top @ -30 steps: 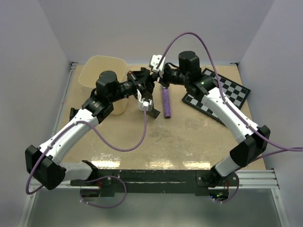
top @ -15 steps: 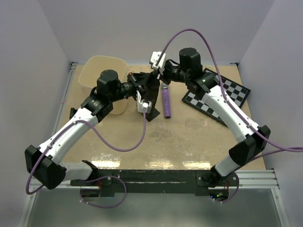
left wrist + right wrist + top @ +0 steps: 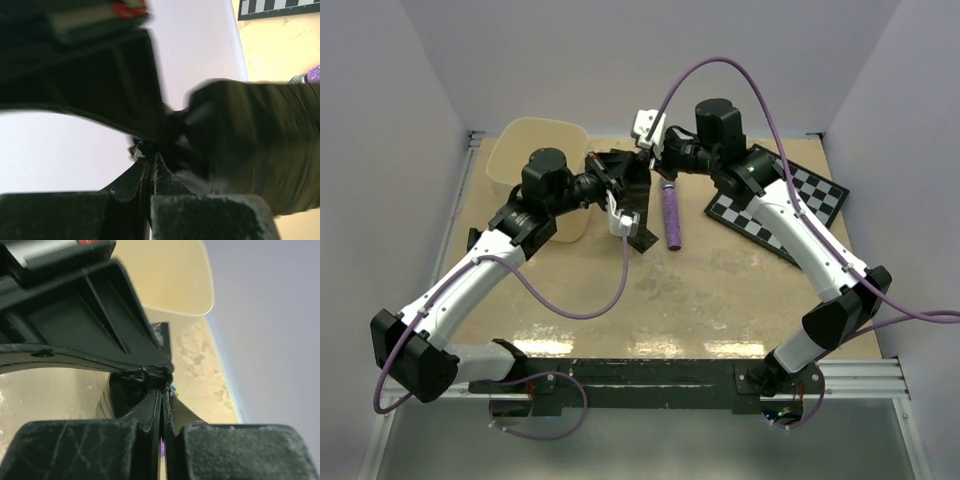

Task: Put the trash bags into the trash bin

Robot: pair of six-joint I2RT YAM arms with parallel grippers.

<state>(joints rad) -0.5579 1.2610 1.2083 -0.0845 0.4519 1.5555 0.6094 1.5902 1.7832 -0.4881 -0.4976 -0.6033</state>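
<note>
Item: trash bags (image 3: 633,195) — thin glossy film, light, limp, slippery; best pinched at a bunched edge. Left pincer (image 3: 152,167) and right pincer (image 3: 162,390) both clenched on it — trash bin (image 3: 535,140) just beside.

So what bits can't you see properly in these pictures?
- The bag: in the top view, the left gripper and right gripper cover most of it. In the left wrist view it is blurred and cut off at the right edge.
- The bin: in the top view, the left arm hides part of its near wall.
- The purple tube: in the left wrist view, only a sliver shows at the right edge.
- The chequered board: in the top view, it is partly under the right arm.
</note>
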